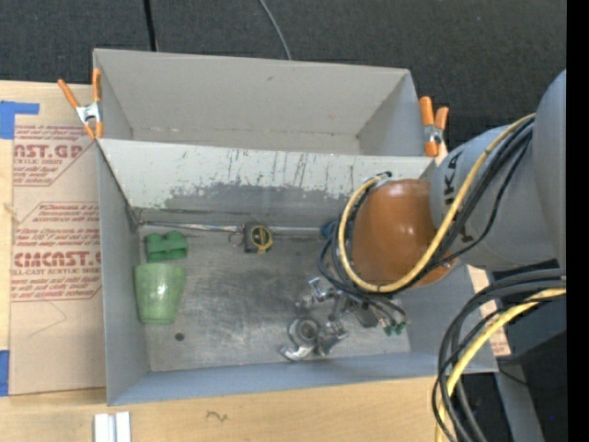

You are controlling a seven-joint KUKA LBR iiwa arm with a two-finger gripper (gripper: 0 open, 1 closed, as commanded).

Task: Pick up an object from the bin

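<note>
Grey scuffed bin [230, 293], dark floor [386, 17] round; gripper [313, 328] nr front wall.

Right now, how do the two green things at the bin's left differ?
The dark green block is opaque; the pale green cup is translucent. The block is smaller and squat, the cup larger and tapered. The block lies nearer the back wall, the cup in front. Both sit at the left, apart from the gripper.
</note>
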